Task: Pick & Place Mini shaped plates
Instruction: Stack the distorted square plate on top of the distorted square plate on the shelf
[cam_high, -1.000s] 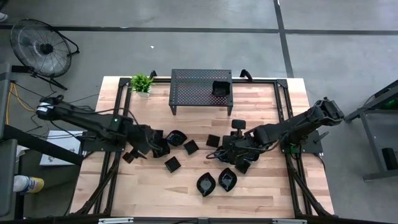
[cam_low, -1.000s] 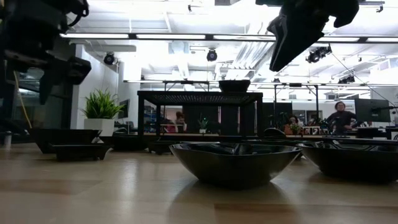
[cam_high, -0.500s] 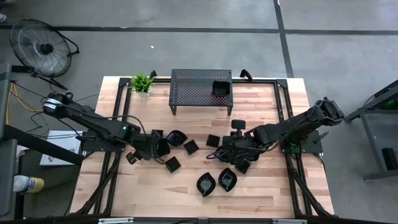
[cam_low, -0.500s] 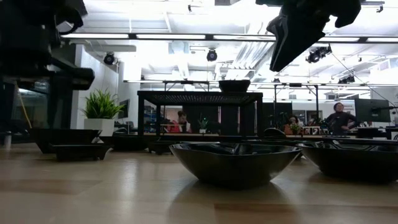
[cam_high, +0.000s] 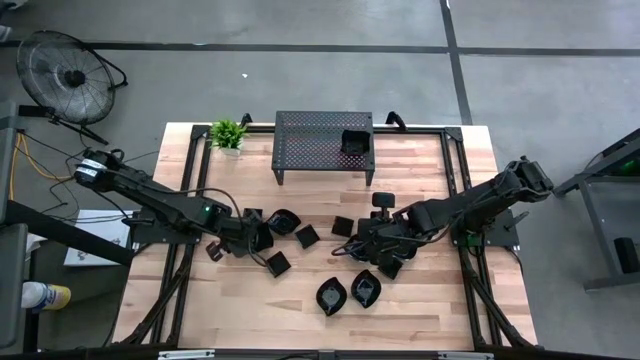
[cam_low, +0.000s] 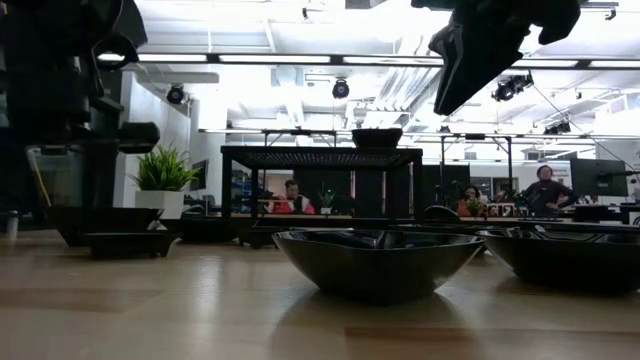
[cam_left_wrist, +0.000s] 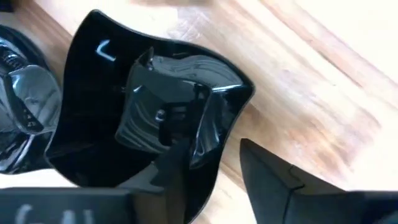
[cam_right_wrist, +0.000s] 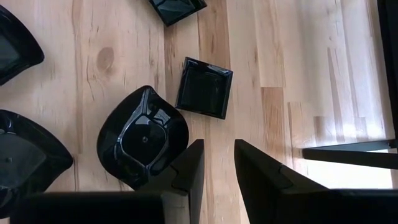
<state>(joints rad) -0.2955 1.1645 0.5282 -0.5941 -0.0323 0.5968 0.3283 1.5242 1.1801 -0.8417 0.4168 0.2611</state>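
Observation:
Several mini shaped plates, small glossy black dishes, lie on the wooden table (cam_high: 420, 310); one more (cam_high: 355, 141) sits on the perforated stand (cam_high: 315, 150). My left gripper (cam_high: 252, 240) points down over a curvy-edged plate (cam_left_wrist: 161, 106). It is open (cam_left_wrist: 214, 155), one finger over the plate's hollow and the other over bare wood outside the rim. My right gripper (cam_high: 362, 246) hangs open (cam_right_wrist: 217, 155) well above the table, beside a leaf-shaped plate (cam_right_wrist: 143, 140) and a square one (cam_right_wrist: 204, 88), with only wood between its fingers. My left gripper straddles the plate's rim (cam_left_wrist: 217, 140) from above, slanting down. One finger (cam_left_wrist: 177, 183) is inside the rim and the other (cam_left_wrist: 273, 180) outside, with a strip of wood between that one and the rim. I cannot tell whether the inner finger touches the plate.
The stand is at the table's far middle, with a small potted plant (cam_high: 228, 133) at the far left corner. Two leaf-shaped plates (cam_high: 331, 295) (cam_high: 366, 287) lie near the front edge. Square plates (cam_high: 307, 236) (cam_high: 277, 263) lie between the arms. People sit in the room behind.
My left gripper has come down toward the table and shifted a little toward its right edge, turning about its own axis as it sank over the plate. My right arm has kept still, and no plate has moved.

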